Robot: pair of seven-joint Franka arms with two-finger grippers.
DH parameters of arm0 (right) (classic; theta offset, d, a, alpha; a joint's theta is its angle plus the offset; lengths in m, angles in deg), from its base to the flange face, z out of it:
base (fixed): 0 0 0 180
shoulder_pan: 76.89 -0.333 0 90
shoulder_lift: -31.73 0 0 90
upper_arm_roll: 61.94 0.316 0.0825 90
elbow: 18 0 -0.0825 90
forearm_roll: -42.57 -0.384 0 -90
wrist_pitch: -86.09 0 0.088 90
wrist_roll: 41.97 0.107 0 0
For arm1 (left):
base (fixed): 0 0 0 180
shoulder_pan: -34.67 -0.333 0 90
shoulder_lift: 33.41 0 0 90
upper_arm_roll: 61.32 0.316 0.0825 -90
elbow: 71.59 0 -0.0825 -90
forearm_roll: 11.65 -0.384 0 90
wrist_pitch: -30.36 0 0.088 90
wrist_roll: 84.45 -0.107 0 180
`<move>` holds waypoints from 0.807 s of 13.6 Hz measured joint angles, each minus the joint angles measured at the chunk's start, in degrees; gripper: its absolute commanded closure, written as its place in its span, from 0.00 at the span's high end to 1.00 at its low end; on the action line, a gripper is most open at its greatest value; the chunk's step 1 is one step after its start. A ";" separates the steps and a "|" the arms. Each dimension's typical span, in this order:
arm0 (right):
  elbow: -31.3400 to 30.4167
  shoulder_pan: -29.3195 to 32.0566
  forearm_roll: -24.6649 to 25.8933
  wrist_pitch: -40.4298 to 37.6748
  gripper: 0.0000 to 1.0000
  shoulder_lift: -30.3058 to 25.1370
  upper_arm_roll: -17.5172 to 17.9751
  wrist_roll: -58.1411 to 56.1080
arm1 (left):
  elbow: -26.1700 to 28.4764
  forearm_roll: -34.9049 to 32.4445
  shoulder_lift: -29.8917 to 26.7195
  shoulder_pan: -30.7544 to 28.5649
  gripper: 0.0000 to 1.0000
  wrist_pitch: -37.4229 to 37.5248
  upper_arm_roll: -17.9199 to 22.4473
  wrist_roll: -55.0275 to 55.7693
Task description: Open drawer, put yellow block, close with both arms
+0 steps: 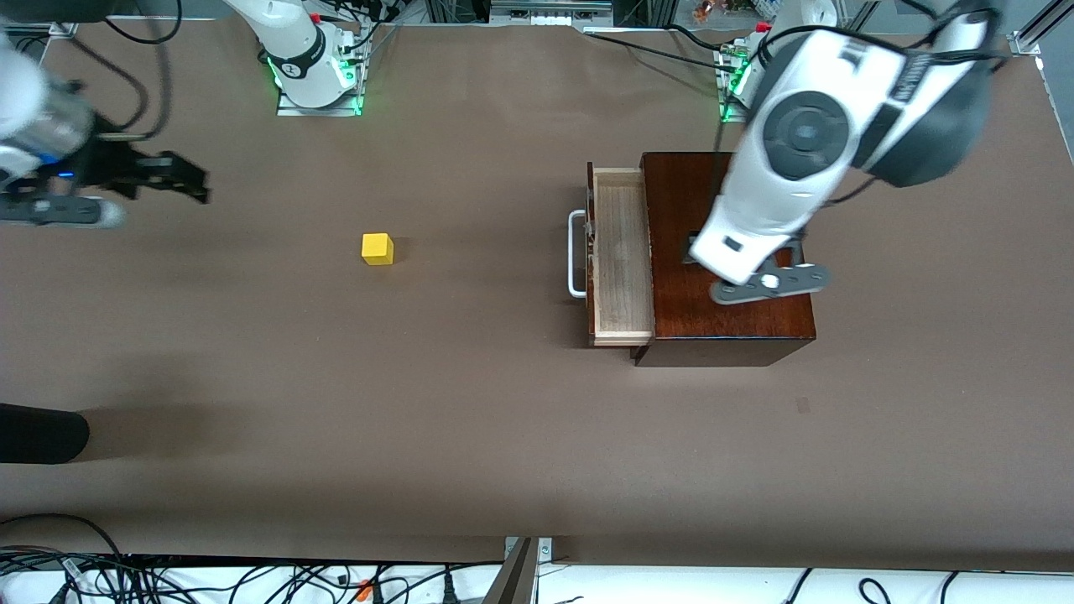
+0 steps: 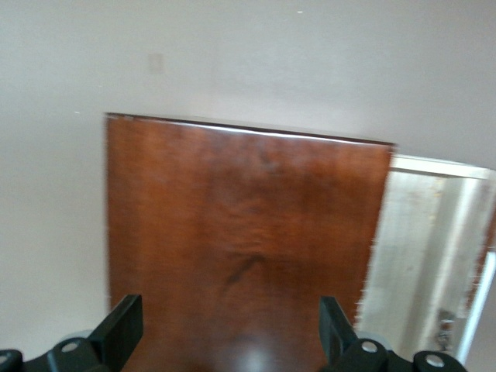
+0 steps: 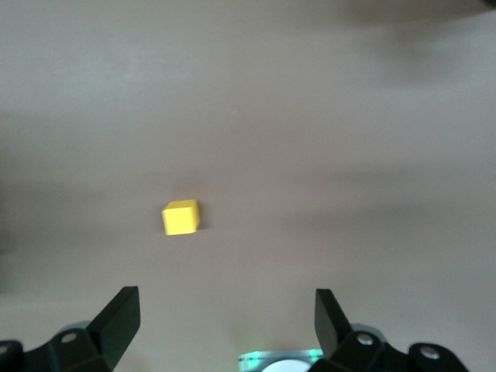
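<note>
Yellow block [image 1: 377, 248] on bare table, well apart from right gripper [image 1: 180, 176], fingers spread wide, empty. Left gripper [image 2: 229, 329] likewise wide, empty, over wooden box [image 1: 730, 252] beside pulled-out drawer [image 1: 621, 256].

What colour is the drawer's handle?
White, on the drawer handle; clearest in the front view.

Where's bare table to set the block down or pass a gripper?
Bare table runs between the yellow block and the drawer handle, and nearer the front camera than both. The open drawer's tray is bare too. Crowded: the wooden box top, with the open left gripper over it.
</note>
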 measured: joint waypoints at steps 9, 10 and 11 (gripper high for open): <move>-30.45 -0.41 -6.92 15.41 1.00 -17.03 9.62 11.76 | 5.17 7.34 -12.64 -4.27 1.00 0.96 15.06 -27.87; -33.82 -0.38 -7.14 17.92 1.00 -18.35 9.59 11.76 | 6.82 7.45 -14.70 -4.37 1.00 -0.39 16.42 -29.41; -36.70 -0.34 -7.42 20.97 1.00 -18.94 9.56 11.76 | 8.58 7.49 -16.71 -4.57 1.00 -1.70 17.36 -30.65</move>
